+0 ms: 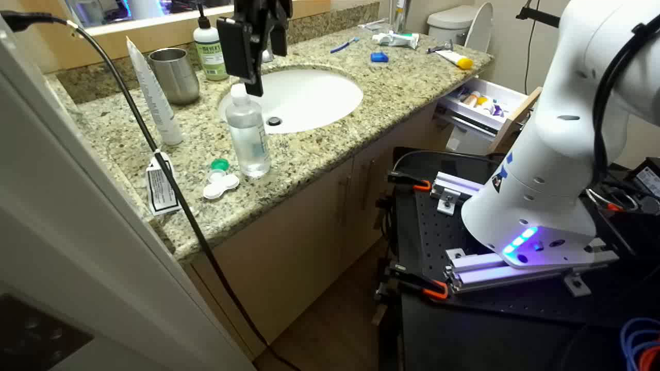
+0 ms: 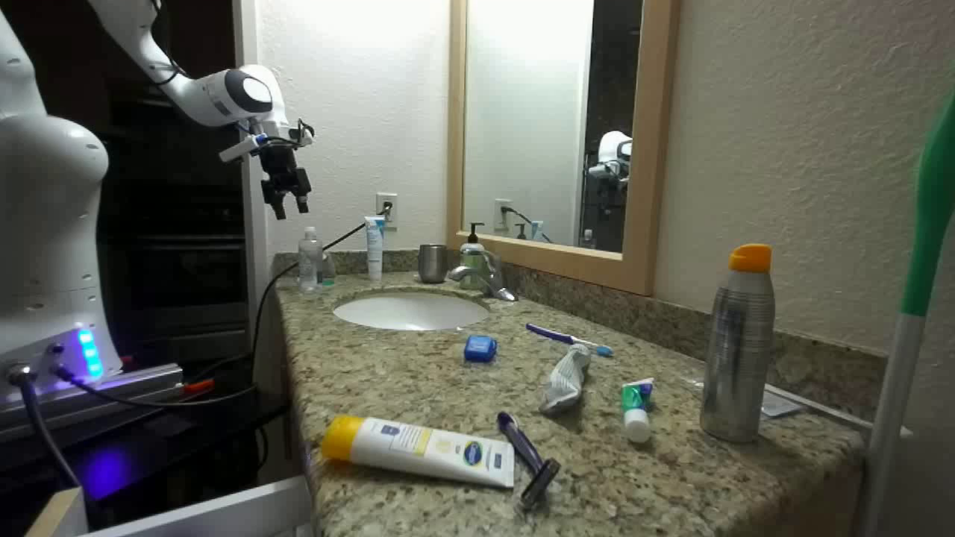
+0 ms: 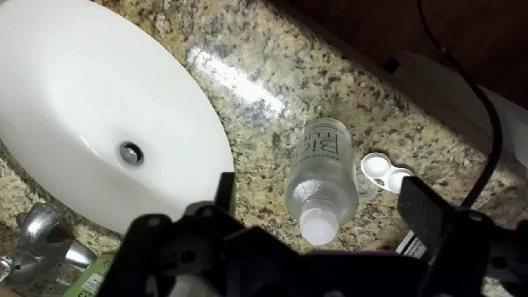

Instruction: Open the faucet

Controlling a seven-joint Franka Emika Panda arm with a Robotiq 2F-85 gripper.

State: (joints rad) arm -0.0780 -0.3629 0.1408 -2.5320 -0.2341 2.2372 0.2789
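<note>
The faucet (image 2: 485, 274) is a small silver metal tap behind the oval white basin (image 2: 410, 312), with its spout over the rim. In the wrist view the faucet (image 3: 39, 243) shows at the lower left edge, partly cut off. In an exterior view it is almost wholly hidden behind my gripper (image 1: 267, 72). My gripper (image 2: 291, 212) hangs above the counter at the basin's far end, fingers down, away from the faucet. It is open and empty. In the wrist view a clear bottle (image 3: 324, 177) shows below, between the parted fingers (image 3: 317, 185).
The clear bottle (image 1: 247, 136) stands upright under the gripper. A metal cup (image 2: 433, 263), a green soap bottle (image 1: 210, 51) and an upright tube (image 1: 154, 98) stand near the basin. A lens case (image 1: 220, 185) lies by the bottle. A black cable (image 1: 180, 196) crosses the counter's end.
</note>
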